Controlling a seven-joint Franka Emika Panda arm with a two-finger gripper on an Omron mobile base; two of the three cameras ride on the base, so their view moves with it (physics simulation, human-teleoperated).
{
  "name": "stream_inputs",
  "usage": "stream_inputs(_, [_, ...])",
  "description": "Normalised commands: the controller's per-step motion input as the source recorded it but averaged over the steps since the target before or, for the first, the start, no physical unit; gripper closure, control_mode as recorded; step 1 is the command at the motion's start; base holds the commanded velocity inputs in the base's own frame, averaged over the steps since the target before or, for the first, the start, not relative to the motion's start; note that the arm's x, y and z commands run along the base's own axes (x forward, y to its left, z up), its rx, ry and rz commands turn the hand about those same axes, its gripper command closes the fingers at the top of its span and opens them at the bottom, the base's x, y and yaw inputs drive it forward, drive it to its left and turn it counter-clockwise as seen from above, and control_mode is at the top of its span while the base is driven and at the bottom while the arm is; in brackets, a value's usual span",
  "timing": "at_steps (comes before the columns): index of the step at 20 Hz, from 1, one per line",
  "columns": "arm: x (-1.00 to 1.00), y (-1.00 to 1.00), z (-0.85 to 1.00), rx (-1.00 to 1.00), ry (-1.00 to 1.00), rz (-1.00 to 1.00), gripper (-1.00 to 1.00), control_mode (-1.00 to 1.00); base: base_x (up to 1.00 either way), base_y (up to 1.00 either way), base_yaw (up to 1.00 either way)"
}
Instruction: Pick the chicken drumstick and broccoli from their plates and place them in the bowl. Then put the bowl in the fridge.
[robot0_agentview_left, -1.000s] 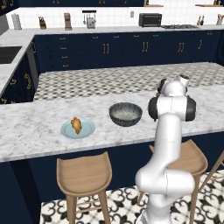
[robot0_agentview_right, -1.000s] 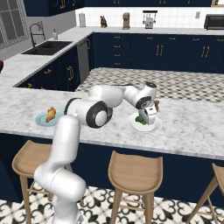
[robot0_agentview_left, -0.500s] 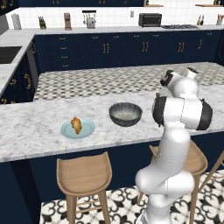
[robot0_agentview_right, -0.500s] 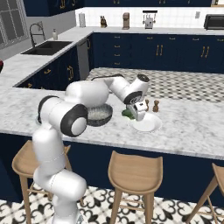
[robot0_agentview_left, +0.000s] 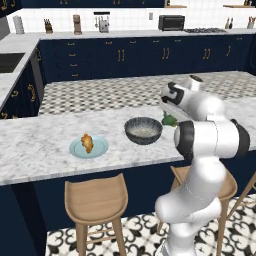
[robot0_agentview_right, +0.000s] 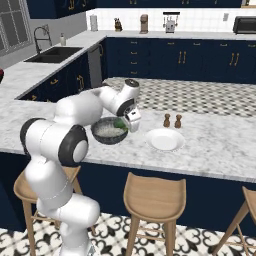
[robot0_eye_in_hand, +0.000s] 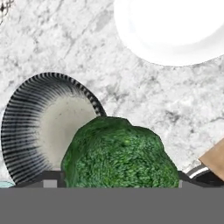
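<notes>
The hand has swung away from the white plate and now hangs at the right-hand rim of the bowl as the right base view has it, where a second ago it was low over that plate and half a second ago only part of the way across. It carries the broccoli with it: in the hand view the green floret sits wedged between the two fingertips, which stand wide apart and press on its sides, so the hand is closed on the broccoli at a broad spread. The floret also peeps out beside the wrist in the left base view, just right of the bowl and raised off the worktop. The white plate now lies bare, a little to the right of the bowl in the right base view and toward the top of the hand view; it held the floret a second ago. The bowl, dark and ribbed outside with a pale speckled inside, has kept its place on the marble worktop. The chicken drumstick has not moved either and lies on the pale blue plate, left of the bowl and apart from it. Two small brown shakers stand behind the white plate as before.
</notes>
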Motion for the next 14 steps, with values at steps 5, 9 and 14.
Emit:
stream_inputs(5, [0.32,0.95,-0.06,0.00,0.01,0.14,1.00,-1.00,0.00,0.00,0.00])
stream_inputs(9, [0.46,0.46,-0.15,0.00,0.03,0.12,1.00,-1.00,0.00,0.00,0.00])
stream_inputs(14, [0.08,0.23,-0.28,0.00,0.07,0.09,1.00,-1.00,0.00,0.00,0.00])
